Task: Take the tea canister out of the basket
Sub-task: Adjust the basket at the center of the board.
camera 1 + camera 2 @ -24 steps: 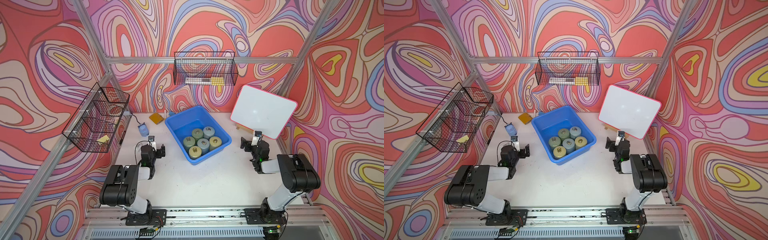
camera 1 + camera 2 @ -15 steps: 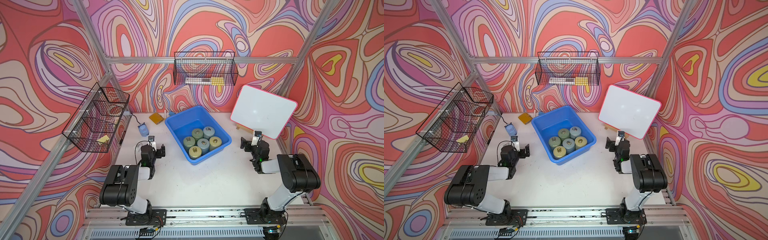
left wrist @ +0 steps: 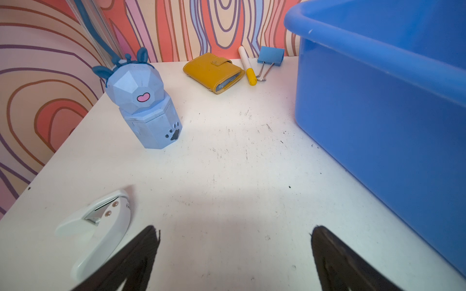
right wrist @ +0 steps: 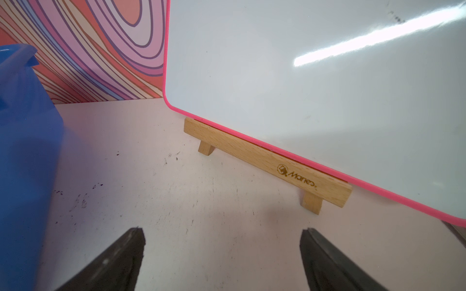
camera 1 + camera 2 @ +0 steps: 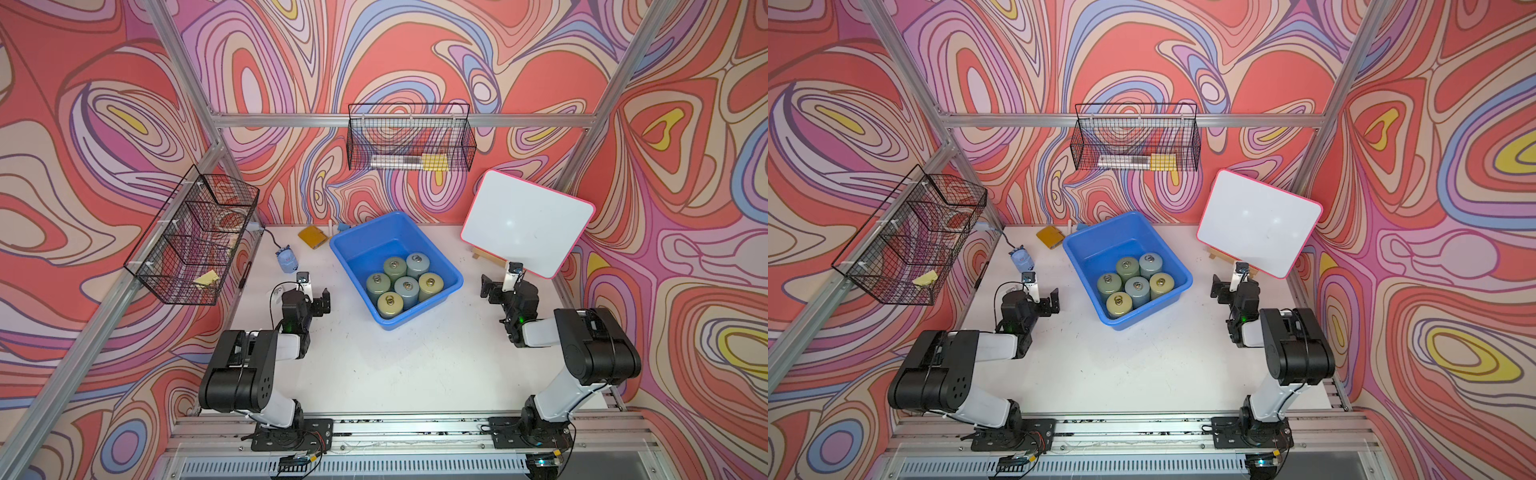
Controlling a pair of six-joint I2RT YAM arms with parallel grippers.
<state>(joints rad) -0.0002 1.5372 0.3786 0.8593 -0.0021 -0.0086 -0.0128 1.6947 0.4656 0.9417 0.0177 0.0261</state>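
6 tea canisters (image 5: 406, 289) stand upright in the diagonal basket's (image 5: 376, 243) near end; open bench (image 5: 415, 365) flanks it. The left gripper (image 3: 233, 234) and right gripper (image 4: 222, 236) spread wide, empty.

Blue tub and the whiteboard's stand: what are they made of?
Bright-blue rectangular basket: looks like moulded plastic, with smooth, slightly glossy walls and a rolled rim. Pale bar-shaped stand under the pink-edged whiteboard: bare light wood, with visible grain and what looks like a burnt-in logo.
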